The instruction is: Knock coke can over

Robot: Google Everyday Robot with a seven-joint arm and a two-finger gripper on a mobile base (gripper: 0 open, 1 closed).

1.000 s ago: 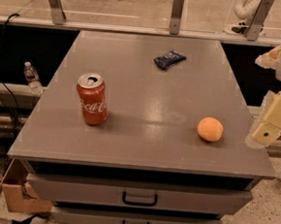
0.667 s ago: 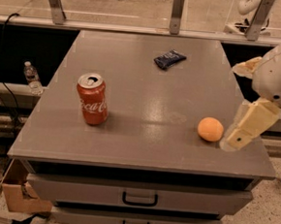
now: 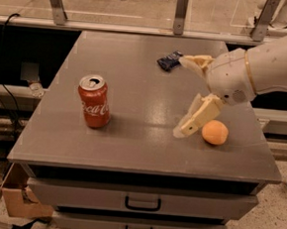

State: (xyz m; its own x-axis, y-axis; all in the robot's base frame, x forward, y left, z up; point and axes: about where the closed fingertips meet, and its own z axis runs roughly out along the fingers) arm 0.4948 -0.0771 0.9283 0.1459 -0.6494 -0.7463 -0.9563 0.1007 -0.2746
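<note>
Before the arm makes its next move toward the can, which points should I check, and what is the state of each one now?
1. Can standing upright on the table: ok.
2. Gripper open and empty, to the right of the can: ok.
3. Table bare between gripper and can: ok.
4. Orange apart from the gripper: cannot tell; it lies very close, on the side away from the can.
5. Packet out of the sweep path: ok, it lies farther back.
6. Gripper low enough to strike the can: cannot tell.
</note>
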